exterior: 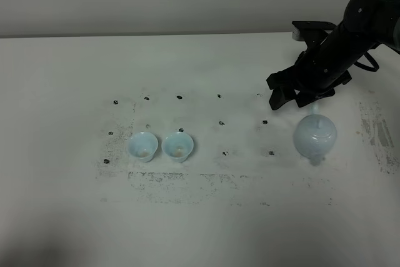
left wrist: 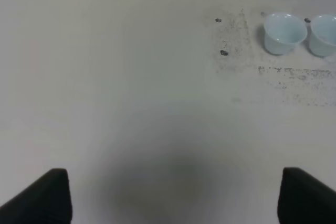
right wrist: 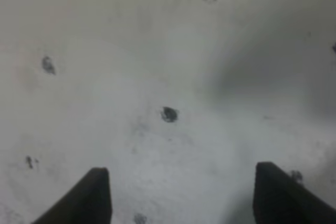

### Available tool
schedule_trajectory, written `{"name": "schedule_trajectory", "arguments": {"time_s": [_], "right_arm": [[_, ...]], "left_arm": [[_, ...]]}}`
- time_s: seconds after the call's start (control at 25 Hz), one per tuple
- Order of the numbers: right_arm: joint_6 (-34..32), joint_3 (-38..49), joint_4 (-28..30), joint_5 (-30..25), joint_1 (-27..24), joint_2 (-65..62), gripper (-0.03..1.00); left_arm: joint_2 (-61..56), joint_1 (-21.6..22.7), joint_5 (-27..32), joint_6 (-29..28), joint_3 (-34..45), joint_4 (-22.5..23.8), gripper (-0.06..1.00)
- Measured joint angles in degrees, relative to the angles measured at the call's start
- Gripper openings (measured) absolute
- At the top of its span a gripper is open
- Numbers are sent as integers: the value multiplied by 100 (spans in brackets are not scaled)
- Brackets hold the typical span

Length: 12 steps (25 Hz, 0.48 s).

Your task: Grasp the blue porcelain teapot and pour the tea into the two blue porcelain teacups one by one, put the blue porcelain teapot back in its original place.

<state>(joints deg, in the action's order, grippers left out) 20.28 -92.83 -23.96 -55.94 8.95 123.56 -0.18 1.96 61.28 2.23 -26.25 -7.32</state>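
The blue porcelain teapot (exterior: 315, 137) stands upright on the white table (exterior: 206, 229) at the right. Two blue porcelain teacups (exterior: 142, 147) (exterior: 177, 146) sit side by side left of centre, and they also show in the left wrist view (left wrist: 283, 32) (left wrist: 323, 35). My right gripper (exterior: 289, 100) hangs open just behind and to the left of the teapot, holding nothing. The right wrist view shows its fingers (right wrist: 97, 195) wide apart over bare table, with the teapot out of that view. My left gripper (left wrist: 170, 198) is open over bare table, far from the cups.
Small black marks (exterior: 222, 123) dot the table in rows, and scuffed grey patches (exterior: 169, 179) lie in front of the cups. The right arm (exterior: 356, 23) reaches in from the far right corner.
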Motion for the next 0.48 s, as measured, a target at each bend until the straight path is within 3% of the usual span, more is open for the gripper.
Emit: {"name": "schedule_trajectory", "arguments": {"time_s": [0.48], "right_arm": [[-236, 0, 369, -162, 0, 0, 55]], "left_arm": [[0, 0, 0, 0, 0, 0, 76]]}}
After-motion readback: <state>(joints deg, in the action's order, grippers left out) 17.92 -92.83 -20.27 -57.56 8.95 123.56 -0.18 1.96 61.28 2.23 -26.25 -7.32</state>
